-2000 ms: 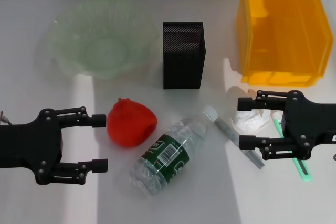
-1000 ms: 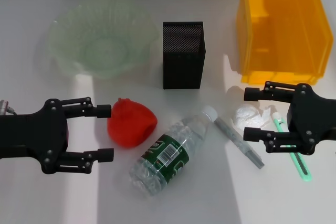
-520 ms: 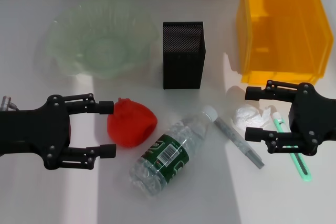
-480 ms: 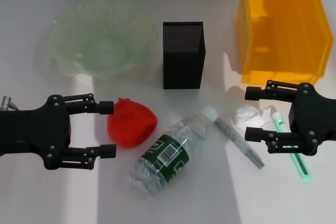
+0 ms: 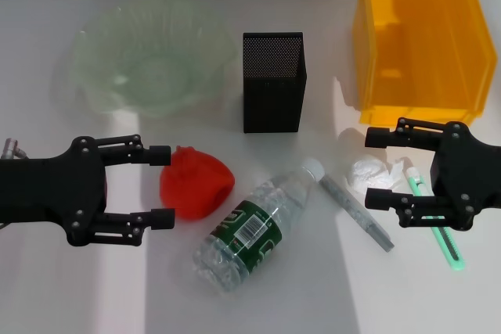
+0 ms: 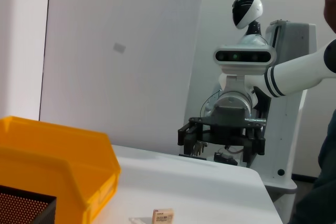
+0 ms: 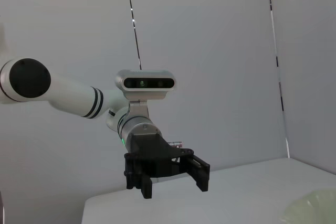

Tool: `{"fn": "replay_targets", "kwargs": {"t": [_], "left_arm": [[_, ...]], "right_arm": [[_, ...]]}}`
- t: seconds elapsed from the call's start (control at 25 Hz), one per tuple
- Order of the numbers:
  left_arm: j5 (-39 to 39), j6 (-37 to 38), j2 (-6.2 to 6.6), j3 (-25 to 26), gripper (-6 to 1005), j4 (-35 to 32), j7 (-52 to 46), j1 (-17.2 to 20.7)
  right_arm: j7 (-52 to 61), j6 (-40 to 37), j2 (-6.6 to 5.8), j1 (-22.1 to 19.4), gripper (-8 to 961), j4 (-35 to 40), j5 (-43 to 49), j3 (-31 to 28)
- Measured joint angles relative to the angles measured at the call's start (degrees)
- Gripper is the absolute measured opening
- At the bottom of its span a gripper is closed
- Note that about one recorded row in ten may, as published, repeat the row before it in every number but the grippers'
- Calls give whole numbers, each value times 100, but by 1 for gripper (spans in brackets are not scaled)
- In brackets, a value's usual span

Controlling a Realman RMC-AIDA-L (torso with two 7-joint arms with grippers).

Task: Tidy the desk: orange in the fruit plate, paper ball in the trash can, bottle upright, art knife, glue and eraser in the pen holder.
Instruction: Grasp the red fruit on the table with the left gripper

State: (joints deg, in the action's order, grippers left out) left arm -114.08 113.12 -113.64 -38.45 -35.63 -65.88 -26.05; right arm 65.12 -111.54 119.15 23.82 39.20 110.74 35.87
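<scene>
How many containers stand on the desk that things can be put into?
3. The green fruit plate is at the far left, the black mesh pen holder stands in the middle, and the yellow bin is at the far right. None seems hidden.

The head camera is looking steeply down on the white desk (image 5: 258, 303) from close above, taking in the whole work area with the back wall just showing along the top edge of the frame. The left wrist camera is sitting low near the desk surface, facing level across it toward the right gripper (image 6: 223, 139) at centre right, with the yellow bin (image 6: 58, 158) at lower left. The right wrist camera is likewise facing level the opposite way, showing the left gripper (image 7: 176, 179) at lower centre. All three views are sharing the desk.
</scene>
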Motion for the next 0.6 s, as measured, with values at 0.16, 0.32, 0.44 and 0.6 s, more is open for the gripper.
{"fn": "replay_targets", "kwargs": {"t": [0.16, 0.32, 0.44, 0.6], "left_arm": [[-3, -70, -90, 3, 798, -330, -439, -54], [-48, -341, -269, -24, 798, -938, -1271, -192], [-61, -400, -308, -37, 798, -1070, -1454, -248], [-711, -731, -459, -56, 798, -1760, -2627, -699]], "right_arm": [[0, 0, -3, -21, 765, 2, 0, -2], [-75, 0, -11, -133, 765, 5, -38, -15], [-250, 0, -8, -240, 766, 3, -64, -81], [-287, -3, -12, -359, 765, -28, -75, -233]]}}
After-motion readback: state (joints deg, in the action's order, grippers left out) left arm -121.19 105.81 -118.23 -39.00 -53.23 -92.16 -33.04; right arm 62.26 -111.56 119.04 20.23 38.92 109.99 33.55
